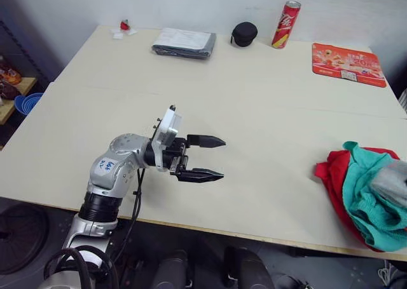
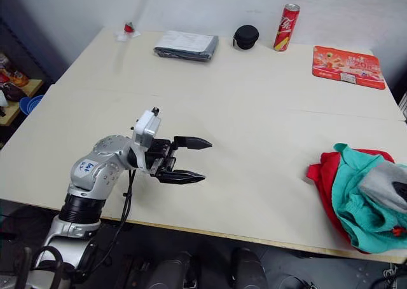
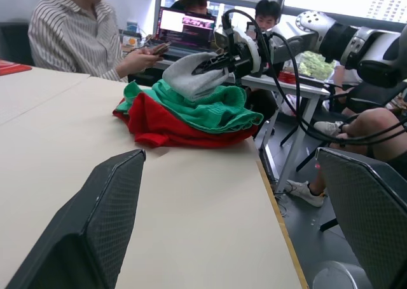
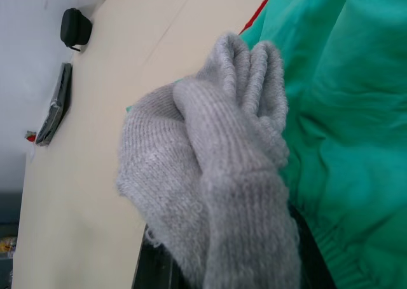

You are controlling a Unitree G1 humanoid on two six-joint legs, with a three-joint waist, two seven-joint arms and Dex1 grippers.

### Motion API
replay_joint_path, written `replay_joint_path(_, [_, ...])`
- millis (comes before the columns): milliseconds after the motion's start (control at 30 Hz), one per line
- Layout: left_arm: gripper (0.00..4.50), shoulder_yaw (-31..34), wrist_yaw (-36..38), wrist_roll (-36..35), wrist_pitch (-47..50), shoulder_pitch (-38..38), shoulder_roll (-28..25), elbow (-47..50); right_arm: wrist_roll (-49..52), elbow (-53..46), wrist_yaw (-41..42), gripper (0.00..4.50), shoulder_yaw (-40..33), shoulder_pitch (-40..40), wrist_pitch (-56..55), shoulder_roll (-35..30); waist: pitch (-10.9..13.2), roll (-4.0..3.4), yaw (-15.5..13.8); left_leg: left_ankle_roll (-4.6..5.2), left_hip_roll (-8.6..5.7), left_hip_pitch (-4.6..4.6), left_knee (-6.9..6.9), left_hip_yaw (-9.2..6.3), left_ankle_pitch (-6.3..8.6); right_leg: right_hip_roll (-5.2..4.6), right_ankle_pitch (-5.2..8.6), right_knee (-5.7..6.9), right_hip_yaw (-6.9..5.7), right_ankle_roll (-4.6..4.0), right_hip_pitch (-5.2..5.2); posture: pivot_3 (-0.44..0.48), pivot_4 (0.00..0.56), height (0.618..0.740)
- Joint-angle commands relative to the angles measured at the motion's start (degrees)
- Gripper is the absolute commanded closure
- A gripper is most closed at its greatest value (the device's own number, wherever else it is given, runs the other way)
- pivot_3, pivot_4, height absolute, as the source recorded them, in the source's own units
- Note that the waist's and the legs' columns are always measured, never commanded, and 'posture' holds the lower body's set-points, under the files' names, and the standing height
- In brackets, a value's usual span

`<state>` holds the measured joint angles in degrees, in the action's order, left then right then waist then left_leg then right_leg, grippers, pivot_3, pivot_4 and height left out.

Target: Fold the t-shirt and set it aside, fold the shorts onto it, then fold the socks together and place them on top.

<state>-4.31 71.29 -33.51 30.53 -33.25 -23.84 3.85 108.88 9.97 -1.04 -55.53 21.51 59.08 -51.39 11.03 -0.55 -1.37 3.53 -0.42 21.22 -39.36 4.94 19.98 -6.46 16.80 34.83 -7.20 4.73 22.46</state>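
The red t-shirt lies bunched at the table's right front edge, with the teal shorts heaped on it. The grey socks are held just above the pile. In the left wrist view my right gripper is shut on the socks just above the shorts. The right wrist view shows the socks draped over the gripper and hiding its fingers, with the shorts behind. My left gripper hovers open and holds nothing over the bare table, well left of the pile.
Along the table's far edge are a grey folded packet, a black round case, a red can, a flat red package and a small red item. People sit beyond the table's right end.
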Motion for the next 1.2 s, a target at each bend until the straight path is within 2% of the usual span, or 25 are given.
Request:
replay_joint_path(33, [0.00, 1.09, -1.03, -1.80, 0.84, 1.15, -1.02, 3.54, -2.87, 3.14, -3.24, 4.32, 1.04, 0.18, -0.33, 1.19, 0.00, -0.01, -0.28, 0.00, 0.00, 0.00, 0.00, 0.01, 0.00, 0.00, 0.00, 0.00, 0.01, 0.00, 0.00, 0.000, 0.150, 0.740])
replay_joint_path(133, [0.00, 0.93, -1.33, -1.89, 0.66, 1.59, -1.43, 4.06, -4.82, 5.20, -6.64, 4.32, 1.50, 0.27, -0.15, 1.28, -0.01, -0.01, -0.38, 0.00, 0.00, 0.05, 0.01, 0.02, 0.00, 0.02, 0.00, 0.03, -0.01, 0.01, -0.01, 0.000, 0.150, 0.740])
replay_joint_path(233, [0.00, 1.01, -1.76, -1.17, -0.95, 1.39, -1.36, 3.05, -3.02, 4.66, -8.41, 4.32, -1.78, 1.53, 0.16, 1.32, -0.01, -0.02, -0.31, 0.01, -0.01, 0.06, 0.01, 0.05, 0.01, 0.03, -0.01, 0.04, 0.00, 0.03, -0.02, 0.000, 0.150, 0.740])
replay_joint_path(467, [0.00, 0.57, -1.80, -0.76, -2.54, 0.84, -1.37, 1.39, -0.41, -2.12, -6.10, 1.91, -8.20, 9.85, 3.47, 2.18, -0.06, -0.10, -0.32, 0.00, -0.01, 0.02, 0.10, 0.06, 0.00, 0.04, -0.01, -0.09, 0.03, 0.02, -0.01, 0.000, 0.150, 0.740])
replay_joint_path(633, [0.00, 1.24, -1.47, -1.79, -0.12, 1.50, -3.52, 1.29, 4.12, -5.30, -3.55, 0.16, -17.86, 16.99, 6.24, 2.84, -0.09, -0.18, -0.23, 0.00, -0.01, -0.03, 0.16, 0.14, 0.01, 0.04, -0.01, -0.07, 0.18, 0.03, 0.03, 0.000, 0.150, 0.740])
replay_joint_path(667, [0.00, 1.48, -1.32, -1.98, 0.57, 1.82, -4.29, 1.25, 4.12, -6.49, -2.79, 0.01, -19.17, 19.50, 6.57, 3.58, -0.08, -0.17, -0.16, 0.00, -0.01, -0.05, 0.21, 0.15, 0.01, 0.04, -0.01, -0.07, 0.20, 0.03, 0.03, 0.000, 0.150, 0.740])
replay_joint_path(700, [0.00, 1.66, -1.08, -1.20, -0.06, 2.52, -5.37, 1.00, 1.37, -8.94, -0.03, 0.01, -20.87, 23.09, 7.76, 4.19, -0.09, -0.18, -0.18, 0.00, 0.00, -0.06, 0.23, 0.15, 0.01, 0.04, -0.01, -0.08, 0.20, 0.02, 0.03, 0.000, 0.150, 0.740])
replay_joint_path(767, [0.00, 2.47, -0.67, 1.15, -2.88, 4.21, -8.06, 0.02, -9.82, -18.42, 11.36, 0.01, -24.65, 29.77, 6.85, 5.41, -0.17, -0.35, -0.17, -0.02, 0.00, -0.07, 0.33, 0.15, 0.02, 0.04, 0.01, -0.11, 0.24, 0.01, 0.08, 0.000, 0.150, 0.740])
replay_joint_path(833, [0.00, 3.51, -0.89, 3.30, -4.44, 5.72, -11.36, -1.72, -28.90, -29.84, 33.82, 0.01, -24.67, 33.63, -9.07, 6.64, -0.23, -0.48, 0.08, -0.06, 0.02, -0.06, 0.41, 0.22, 0.04, 0.05, 0.03, -0.12, 0.32, 0.00, 0.16, 0.000, 0.150, 0.740])
replay_joint_path(900, [0.00, 4.81, -2.77, 6.04, -7.43, 7.17, -13.50, -4.36, -42.80, -35.54, 48.74, 0.01, -21.86, 34.04, -23.53, 6.94, -0.23, -0.37, 0.51, -0.09, 0.04, -0.06, 0.41, 0.36, 0.11, 0.15, 0.02, -0.09, 0.53, 0.10, 0.16, 0.000, 0.150, 0.740])
replay_joint_path(933, [0.00, 5.48, -4.38, 8.18, -9.93, 8.16, -14.29, -5.73, -48.66, -36.85, 51.77, 0.01, -18.83, 32.41, -29.15, 5.71, -0.23, -0.34, 0.63, -0.11, 0.06, -0.14, 0.41, 0.44, 0.23, 0.21, -0.03, -0.10, 0.65, 0.22, 0.11, 0.000, 0.150, 0.740])
replay_joint_path(1033, [0.00, 6.88, -6.84, 12.24, -17.01, 11.13, -15.29, -7.82, -61.60, -37.74, 57.52, 0.01, -8.05, 25.30, -41.01, 0.99, -0.21, 0.08, 1.27, -0.38, 0.06, -0.32, 0.38, 0.50, 0.37, 0.24, -0.17, -0.18, 0.81, 0.46, 0.12, 0.000, 0.150, 0.740])
replay_joint_path(1133, [0.00, 8.45, -10.10, 16.58, -24.30, 15.63, -16.45, -7.93, -68.03, -36.96, 58.03, 0.01, 6.61, 11.29, -48.08, -2.74, -0.21, 0.14, 1.39, -0.47, 0.05, -0.30, 0.34, 0.53, 0.41, 0.20, -0.19, -0.18, 0.87, 0.42, 0.18, 0.000, 0.150, 0.740])
replay_joint_path(1200, [0.00, 9.14, -11.93, 18.80, -27.76, 17.75, -17.01, -8.92, -73.52, -35.46, 58.99, 0.01, 19.02, 0.83, -52.29, -3.71, -0.16, 0.04, 1.33, -0.27, 0.05, -0.24, 0.27, 0.52, 0.23, 0.20, -0.12, -0.10, 0.86, 0.27, 0.28, 0.000, 0.150, 0.740])
